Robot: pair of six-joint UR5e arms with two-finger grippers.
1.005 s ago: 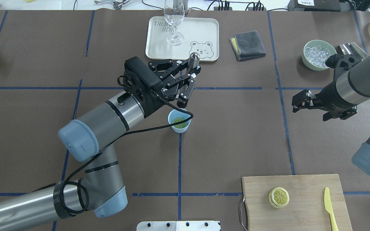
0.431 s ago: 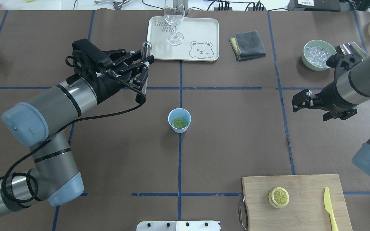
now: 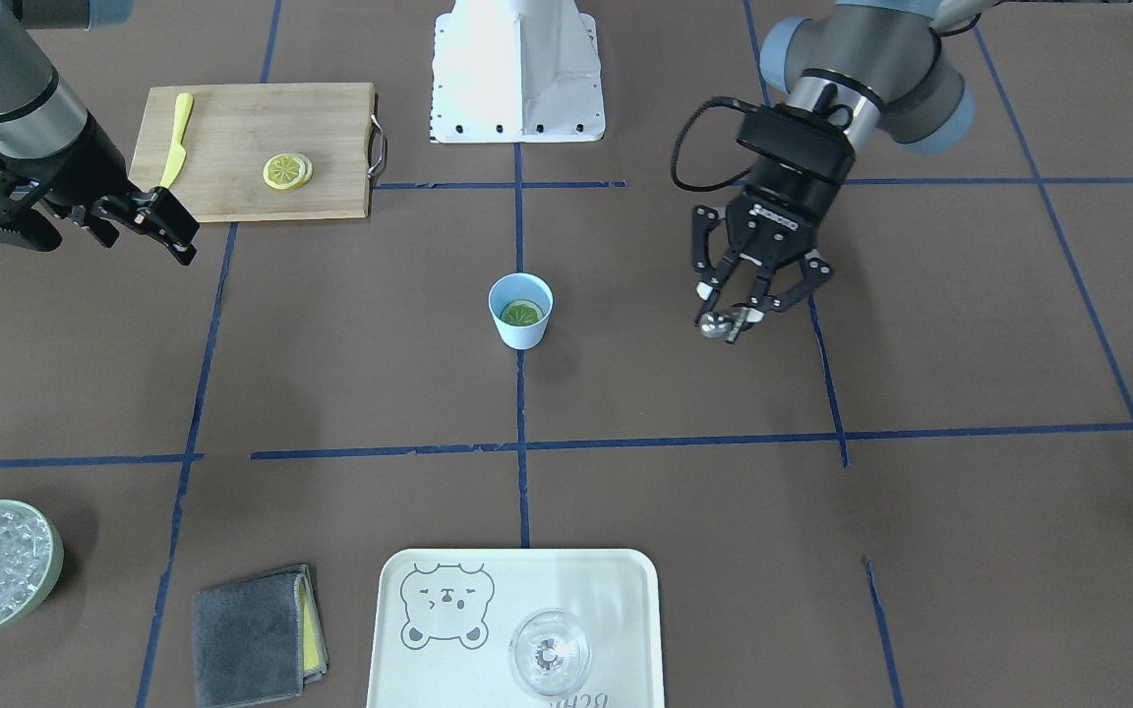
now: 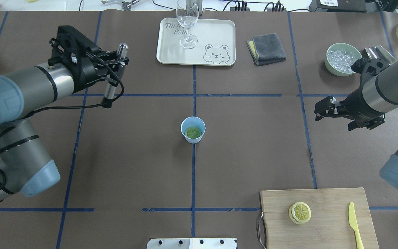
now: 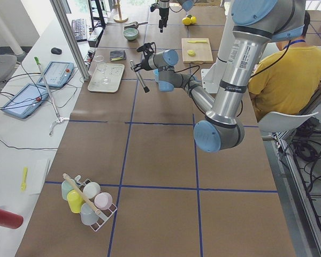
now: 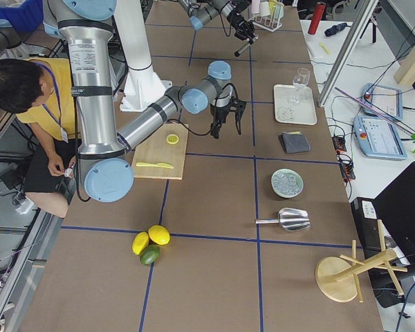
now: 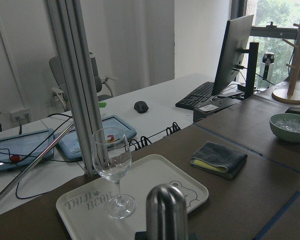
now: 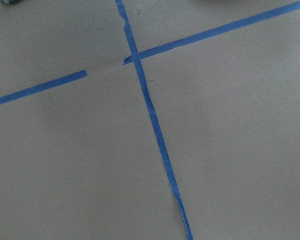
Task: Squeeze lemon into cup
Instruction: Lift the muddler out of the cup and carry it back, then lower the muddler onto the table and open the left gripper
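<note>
Lemon point(image 4: 193, 132) flat, face up, in cup point(image 4: 189, 121). Left gripper point(image 4: 116, 71) pinching metal rod point(image 4: 109, 90), well left. Right gripper point(image 3: 85, 228) spread, well right.

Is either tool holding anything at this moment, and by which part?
The left tool grips a metal rod near its rounded top end; the rest hangs below. The right tool holds nothing.

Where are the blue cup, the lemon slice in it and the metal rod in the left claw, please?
cup point(image 4: 189, 121), overhead view, on its blue inner wall.
lemon point(image 4: 193, 132), overhead view, on the middle of its face.
metal rod point(image 4: 110, 90), overhead view, on its lower shaft.
</note>
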